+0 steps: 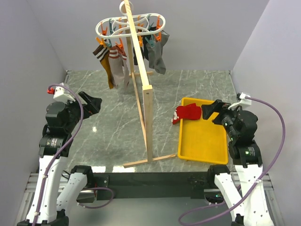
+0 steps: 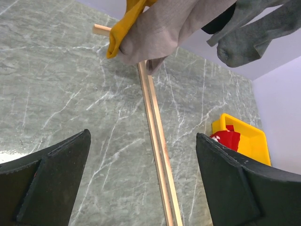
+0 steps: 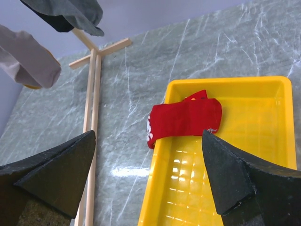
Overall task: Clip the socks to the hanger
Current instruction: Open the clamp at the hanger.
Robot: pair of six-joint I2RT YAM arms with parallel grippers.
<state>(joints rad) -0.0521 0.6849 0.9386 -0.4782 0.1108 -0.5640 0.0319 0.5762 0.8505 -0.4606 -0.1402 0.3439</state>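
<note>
The desk (image 1: 108, 132) carries the wooden rack (image 1: 147, 117), which holds the hanger (image 1: 123, 27) high so clipped things dangle. The yellow tray (image 1: 202, 141) keeps the socks (image 1: 187, 113) draped over its rim, near the wide-spread right end effector (image 1: 208, 112). The left end effector (image 1: 95, 106) is likewise wide and empty.

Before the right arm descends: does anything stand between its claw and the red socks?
Nothing visible does. The open right claw faces the small red fabric socks, draped over the rim of the yellow plastic tray.
</note>
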